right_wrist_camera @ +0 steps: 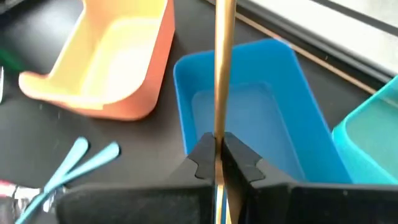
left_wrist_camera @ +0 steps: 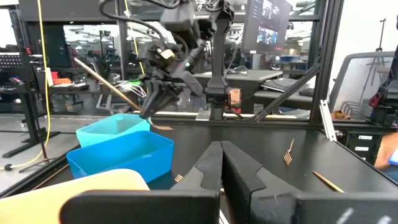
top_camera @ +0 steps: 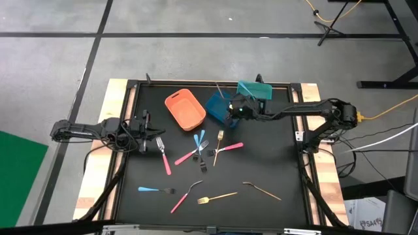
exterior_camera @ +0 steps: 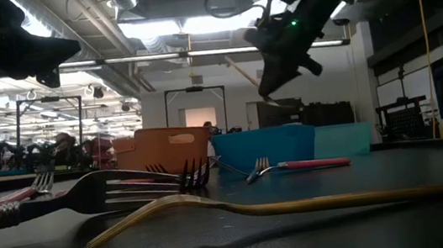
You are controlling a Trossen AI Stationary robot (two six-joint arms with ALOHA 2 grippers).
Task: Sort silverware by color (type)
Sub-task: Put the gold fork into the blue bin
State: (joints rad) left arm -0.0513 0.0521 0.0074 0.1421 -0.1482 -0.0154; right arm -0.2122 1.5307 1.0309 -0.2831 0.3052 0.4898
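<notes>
The right gripper (right_wrist_camera: 216,163) is clamped on a gold utensil (right_wrist_camera: 224,68), holding it over the blue bin (right_wrist_camera: 292,112) at upper centre of the high view, presumably so it can drop in by colour. The orange bin (top_camera: 185,108) and the teal bin (top_camera: 255,89) flank it. Most of the remaining silverware (top_camera: 202,149) lies scattered across the black table (top_camera: 274,163) below. The left gripper (top_camera: 145,123) waits pressed together at the left edge.

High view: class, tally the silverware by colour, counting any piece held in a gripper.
Pink-handled: 4
Light-blue-handled: 4
Gold: 4, one of them held in the right gripper above the blue bin
Total: 12
</notes>
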